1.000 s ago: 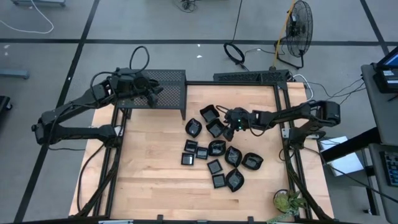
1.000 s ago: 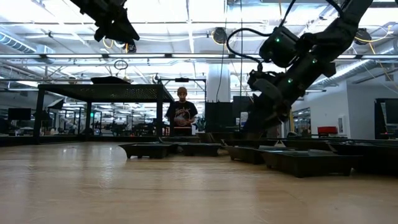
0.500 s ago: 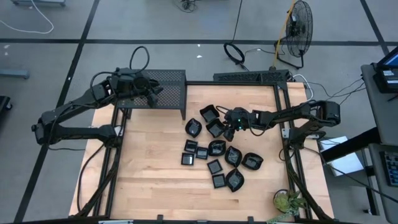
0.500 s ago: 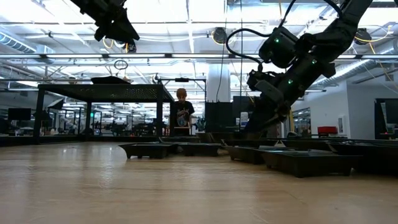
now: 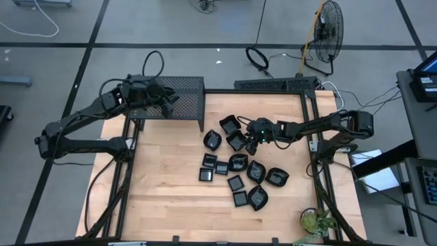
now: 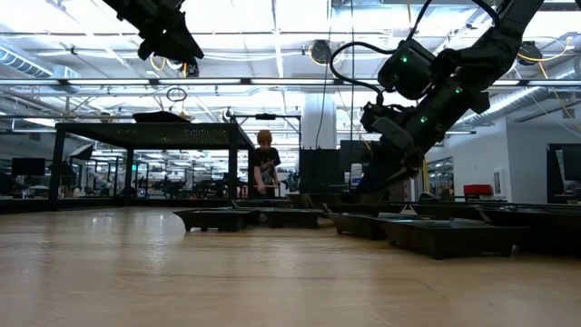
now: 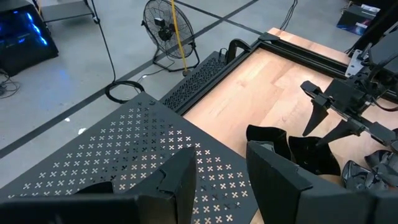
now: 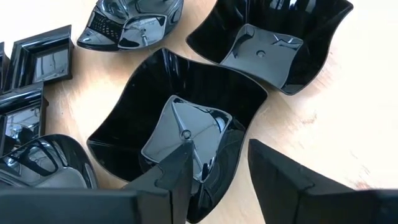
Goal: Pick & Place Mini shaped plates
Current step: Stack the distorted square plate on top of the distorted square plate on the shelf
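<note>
High view, straight down on a wooden table (image 5: 171, 205). About 12 small glossy black mini shaped plates (image 5: 237, 164) lie clustered from the table's centre out toward 3 o'clock, some touching. The right arm reaches in from 3 o'clock; the right gripper (image 5: 253, 139) sits over a wavy square plate (image 5: 236, 141) at the cluster's 12 o'clock edge. The left arm stretches from 9 o'clock, and the left gripper (image 5: 171, 100) hangs over a black mesh rack (image 5: 188, 96) at the table's 11 o'clock corner. A floor fan (image 5: 328, 31) stands beyond the table at 1 o'clock.

Low view, level across the tabletop. The plates (image 6: 272, 218) form a dark low row across the middle and toward 3 o'clock. The right gripper (image 6: 386, 177) angles down to that row. The left gripper (image 6: 177, 50) is high at 11 o'clock, above the rack (image 6: 150, 132). A person (image 6: 265, 163) stands far behind.

Left wrist view. The left gripper's fingers (image 7: 180, 180) stand narrowly apart with nothing between them, above the perforated rack top (image 7: 124, 149). The other arm shows farther off over the plates (image 7: 298, 152).

Right wrist view. The right gripper's fingers (image 8: 177, 171) stand partly apart, one inside the wavy square plate (image 8: 155, 112) and one outside its rim; whether they are pinching that rim cannot be told. A second wavy plate (image 8: 273, 43) lies just beside it.
</note>
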Motion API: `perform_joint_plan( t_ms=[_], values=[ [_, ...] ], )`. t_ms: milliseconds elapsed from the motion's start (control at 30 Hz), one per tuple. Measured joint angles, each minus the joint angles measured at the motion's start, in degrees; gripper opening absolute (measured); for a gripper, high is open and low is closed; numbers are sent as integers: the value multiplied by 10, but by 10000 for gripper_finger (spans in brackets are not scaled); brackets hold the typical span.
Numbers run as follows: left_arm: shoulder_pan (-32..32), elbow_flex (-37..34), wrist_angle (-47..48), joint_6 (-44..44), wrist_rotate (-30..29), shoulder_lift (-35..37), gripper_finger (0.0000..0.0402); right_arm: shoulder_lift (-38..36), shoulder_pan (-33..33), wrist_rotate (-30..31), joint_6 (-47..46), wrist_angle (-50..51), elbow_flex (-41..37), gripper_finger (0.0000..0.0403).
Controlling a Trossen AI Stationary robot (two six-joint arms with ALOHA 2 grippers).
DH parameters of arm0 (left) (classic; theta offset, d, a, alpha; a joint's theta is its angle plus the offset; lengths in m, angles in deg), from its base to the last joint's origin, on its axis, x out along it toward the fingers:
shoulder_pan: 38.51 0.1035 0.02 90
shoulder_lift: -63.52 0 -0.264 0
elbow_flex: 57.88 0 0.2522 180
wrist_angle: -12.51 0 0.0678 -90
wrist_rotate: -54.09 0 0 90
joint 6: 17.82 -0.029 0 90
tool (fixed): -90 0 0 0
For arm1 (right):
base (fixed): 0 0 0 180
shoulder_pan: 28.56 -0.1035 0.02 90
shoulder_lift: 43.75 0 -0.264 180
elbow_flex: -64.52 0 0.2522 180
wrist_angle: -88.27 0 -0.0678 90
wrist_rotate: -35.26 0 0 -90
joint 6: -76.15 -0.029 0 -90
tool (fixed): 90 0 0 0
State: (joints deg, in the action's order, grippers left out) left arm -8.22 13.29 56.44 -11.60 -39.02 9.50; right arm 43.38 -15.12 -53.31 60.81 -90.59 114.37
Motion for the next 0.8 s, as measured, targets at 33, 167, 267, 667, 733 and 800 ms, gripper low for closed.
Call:
perform_joint_plan(
  t_ms=[33, 167, 267, 667, 733, 800],
  values=[
    [0, 0, 0, 0, 0, 0, 145, 0, 0, 0, 0, 0, 0, 143],
    [0, 0, 0, 0, 0, 0, 145, 0, 0, 0, 6, -10, 0, 144],
    [0, 0, 0, 0, 0, 0, 145, 0, 0, 0, 6, -9, 0, 144],
    [0, 0, -2, 0, 0, 0, 145, 27, 15, -4, 8, -32, 0, 146],
    [0, 0, -2, 0, 0, 0, 145, 32, 22, -18, 9, -27, -1, 146],
    [0, 0, -3, 0, 0, 0, 145, 37, 26, -17, 8, -34, -1, 146]
  ],
)
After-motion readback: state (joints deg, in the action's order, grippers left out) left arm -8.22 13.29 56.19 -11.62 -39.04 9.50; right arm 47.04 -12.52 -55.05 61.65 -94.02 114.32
